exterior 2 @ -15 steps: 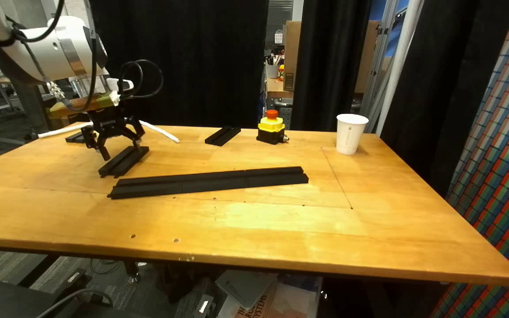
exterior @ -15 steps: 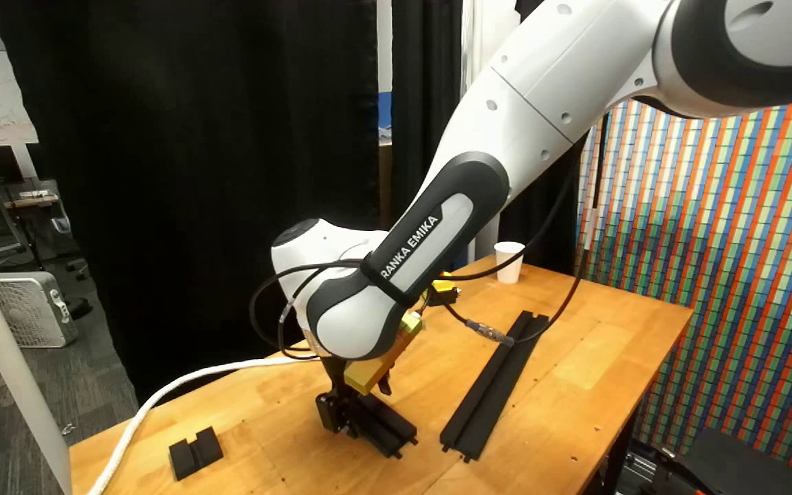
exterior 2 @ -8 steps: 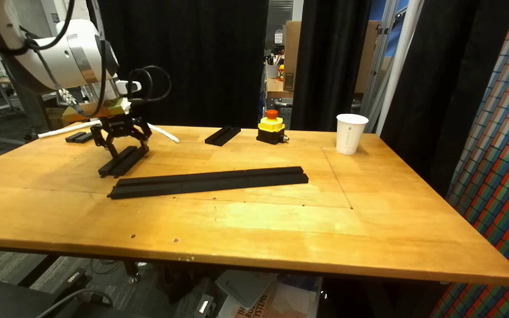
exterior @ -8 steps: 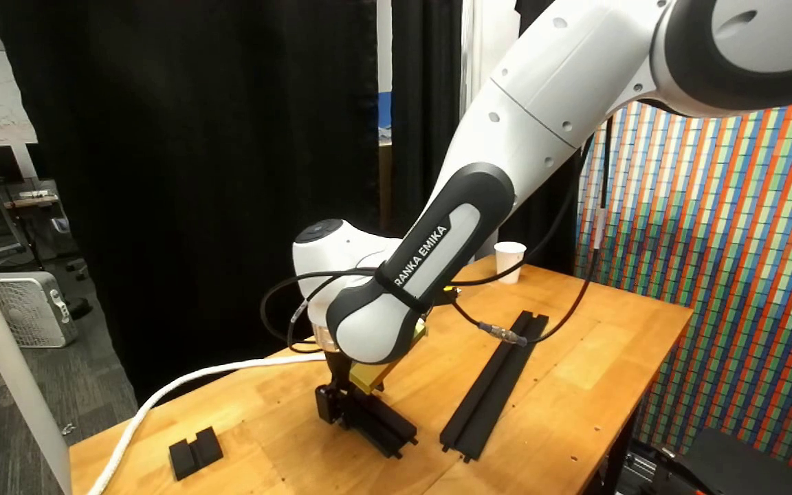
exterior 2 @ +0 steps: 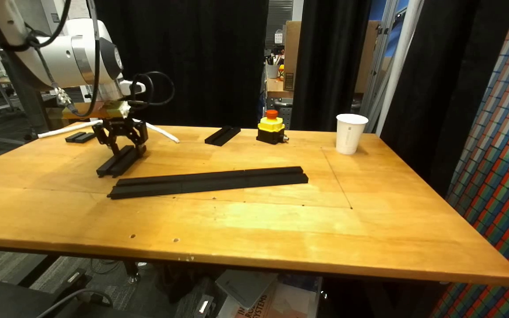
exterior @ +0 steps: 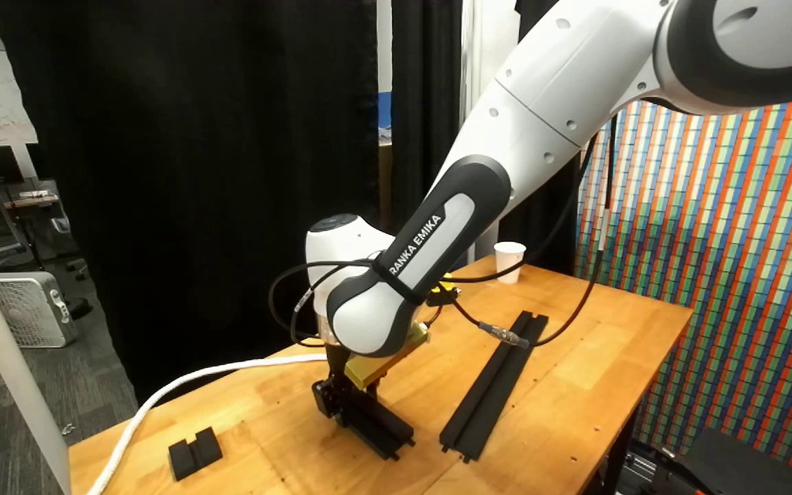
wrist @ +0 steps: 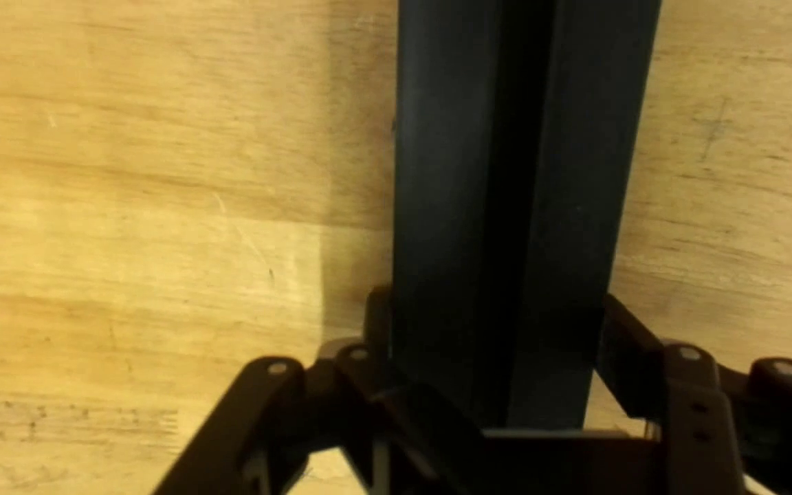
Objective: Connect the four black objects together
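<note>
The fingers (wrist: 626, 344) of the gripper (wrist: 497, 326) were closing on both sides of a grooved black bar (wrist: 441, 172); whether it touched the wooden table (exterior 2: 281, 238) I couldn't tell. Near it, but apart, lay a long black strip (exterior 2: 210, 184). Farther off stood a red-topped yellow box (exterior 2: 271, 126) and a white cup (exterior 2: 350, 134).

My black jointed gripper (wrist: 497, 320) matches the matte-black grooved bar (wrist: 454, 192); the honey-brown wooden tabletop (wrist: 162, 172) shows darker, streaked grain.
</note>
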`<control>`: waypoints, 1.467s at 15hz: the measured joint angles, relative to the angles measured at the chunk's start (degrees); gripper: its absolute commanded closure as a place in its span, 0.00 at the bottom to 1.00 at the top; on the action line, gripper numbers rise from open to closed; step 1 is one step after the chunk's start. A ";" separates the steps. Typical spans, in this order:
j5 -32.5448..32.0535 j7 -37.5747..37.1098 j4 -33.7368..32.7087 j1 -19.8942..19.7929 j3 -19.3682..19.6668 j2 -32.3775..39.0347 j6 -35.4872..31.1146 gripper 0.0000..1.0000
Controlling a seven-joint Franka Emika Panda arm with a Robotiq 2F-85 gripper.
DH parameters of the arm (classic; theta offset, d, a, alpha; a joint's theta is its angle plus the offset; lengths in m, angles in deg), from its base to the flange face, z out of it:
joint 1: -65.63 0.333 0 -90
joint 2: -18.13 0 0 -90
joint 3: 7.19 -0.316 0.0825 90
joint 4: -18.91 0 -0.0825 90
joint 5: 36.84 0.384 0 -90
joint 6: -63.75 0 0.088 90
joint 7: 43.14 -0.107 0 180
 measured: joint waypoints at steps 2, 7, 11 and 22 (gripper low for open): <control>2.49 0.05 0.03 -0.40 -0.19 -0.12 -0.06 0.55; 14.34 -0.68 -0.06 -2.28 -1.95 -0.46 -0.06 0.55; 21.54 -6.91 -0.04 -2.17 -2.41 -2.03 -0.09 0.55; 21.27 -45.87 7.01 4.51 -1.11 -6.25 -3.91 0.55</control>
